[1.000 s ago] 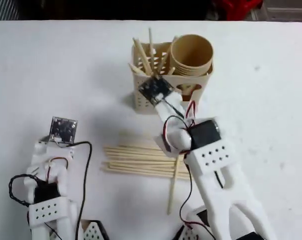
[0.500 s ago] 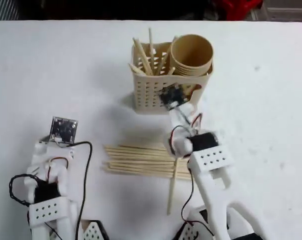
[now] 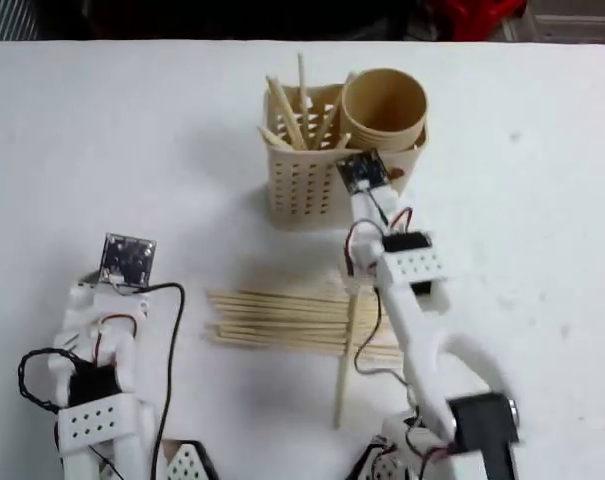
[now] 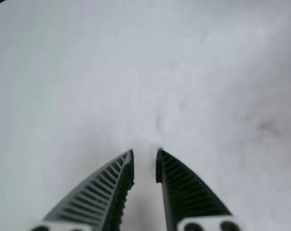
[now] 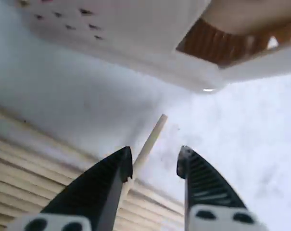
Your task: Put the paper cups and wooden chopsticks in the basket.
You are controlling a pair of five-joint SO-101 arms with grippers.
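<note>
While the paper cups point(image 3: 384, 108) are being carried as a nested stack inside the basket point(image 3: 297, 190), next to a few wooden chopsticks point(image 3: 287, 105) standing in it, the task is being judged roughly half done. A large bundle of chopsticks point(image 3: 272, 320) is being left on the table point(image 3: 132, 120) just in front of the basket, with one stray stick point(image 3: 344, 385) crossing it. The right gripper point(image 5: 155, 156) is being held over that bundle, near the basket's front wall, its jaws apart and empty, with the stray stick's end beside one finger. The left gripper point(image 4: 144, 159) is being held well apart from the basket over bare table, its jaws slightly apart and nothing between them.
</note>
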